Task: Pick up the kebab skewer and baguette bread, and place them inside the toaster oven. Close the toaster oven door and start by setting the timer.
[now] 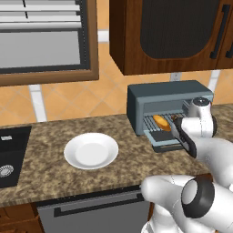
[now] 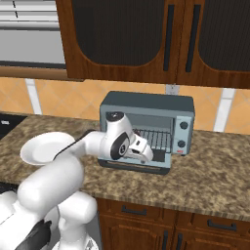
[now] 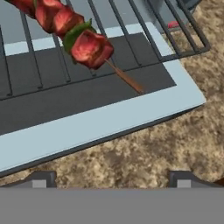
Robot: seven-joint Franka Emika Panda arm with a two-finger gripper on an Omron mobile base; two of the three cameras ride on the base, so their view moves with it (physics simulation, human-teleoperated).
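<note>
The kebab skewer [image 3: 74, 35], red chunks with a green piece, lies on the wire rack [image 3: 144, 26], and its stick tip reaches out over the toaster oven door [image 3: 109, 124]. That door is down flat on the counter. The blue-grey toaster oven [image 1: 170, 95] stands open. The golden baguette bread [image 1: 161, 122] rests on the rack inside. My gripper [image 3: 111, 181] hovers just off the door's front edge. It is open, with nothing between the fingertips [image 3: 40, 179]. From the base, the gripper [image 1: 178, 130] [image 2: 155, 155] hangs in front of the oven's mouth.
A white plate [image 1: 91, 150] sits bare on the granite counter [image 1: 45, 136], left of the oven. A dark sink [image 1: 9, 154] lies at the far left. Wooden cabinets [image 2: 127, 39] hang above the oven. Two knobs [image 2: 183, 125] are on its right side.
</note>
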